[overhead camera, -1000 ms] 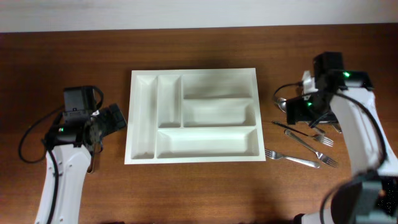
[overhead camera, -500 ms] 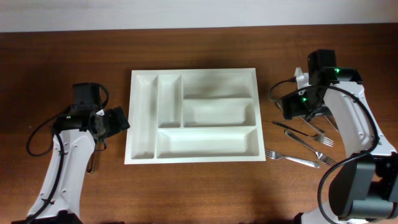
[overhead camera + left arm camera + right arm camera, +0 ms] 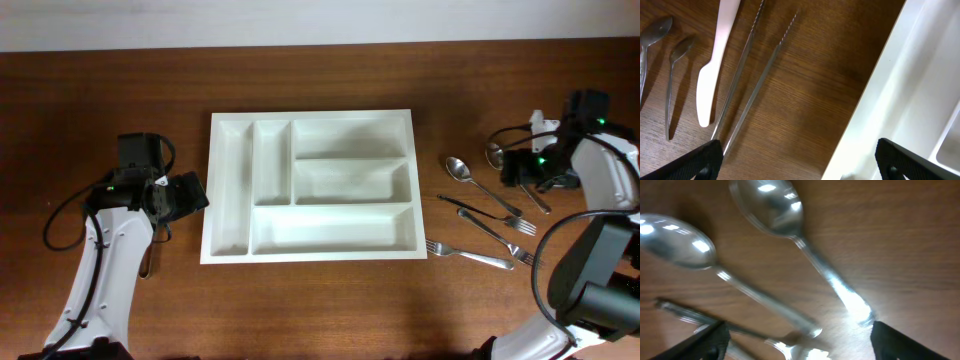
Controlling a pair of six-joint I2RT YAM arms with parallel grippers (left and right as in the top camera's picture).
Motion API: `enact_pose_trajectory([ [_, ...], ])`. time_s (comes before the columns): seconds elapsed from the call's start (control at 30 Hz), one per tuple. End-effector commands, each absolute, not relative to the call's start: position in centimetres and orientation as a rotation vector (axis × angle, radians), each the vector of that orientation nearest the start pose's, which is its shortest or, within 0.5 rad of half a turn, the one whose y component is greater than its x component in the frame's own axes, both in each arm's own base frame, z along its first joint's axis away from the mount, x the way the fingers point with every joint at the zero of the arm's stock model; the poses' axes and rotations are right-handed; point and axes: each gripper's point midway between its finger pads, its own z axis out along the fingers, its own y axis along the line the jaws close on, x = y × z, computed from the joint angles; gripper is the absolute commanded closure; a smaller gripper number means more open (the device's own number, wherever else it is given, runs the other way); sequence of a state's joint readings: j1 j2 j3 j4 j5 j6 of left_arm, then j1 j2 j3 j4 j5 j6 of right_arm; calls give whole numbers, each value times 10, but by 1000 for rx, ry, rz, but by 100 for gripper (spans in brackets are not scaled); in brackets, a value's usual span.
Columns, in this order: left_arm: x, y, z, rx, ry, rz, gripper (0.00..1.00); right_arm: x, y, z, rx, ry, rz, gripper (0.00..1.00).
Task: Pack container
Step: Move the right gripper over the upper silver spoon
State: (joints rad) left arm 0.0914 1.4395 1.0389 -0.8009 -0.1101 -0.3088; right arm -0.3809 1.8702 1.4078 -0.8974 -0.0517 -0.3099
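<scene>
Overhead: the tray (image 3: 310, 117) lies mid-bench (image 3: 320, 300), with the left gripper (image 3: 192, 193) just beside its left rim. Left wrist: that gripper is spread wide over wood. Right wrist: the right gripper (image 3: 801, 341) is wide above two spoons (image 3: 772, 207).

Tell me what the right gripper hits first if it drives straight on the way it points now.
Most likely the handle end of the lower spoon, which lies between the right gripper's open fingers, with the table just beneath. Depth is hard to judge.
</scene>
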Motion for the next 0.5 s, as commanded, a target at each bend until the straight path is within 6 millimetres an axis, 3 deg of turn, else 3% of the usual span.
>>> enact_pose_trajectory([
  [0.0, 324, 52, 112, -561, 2688, 112, 1, 381, -145, 62, 2, 2882, 6, 15],
  [0.27, 324, 52, 112, -561, 2688, 112, 1, 402, -152, 45, -37, 2836, -18, 17],
  [0.47, 324, 52, 112, -561, 2688, 112, 1, 402, -149, 16, -35, 2878, 35, 19],
])
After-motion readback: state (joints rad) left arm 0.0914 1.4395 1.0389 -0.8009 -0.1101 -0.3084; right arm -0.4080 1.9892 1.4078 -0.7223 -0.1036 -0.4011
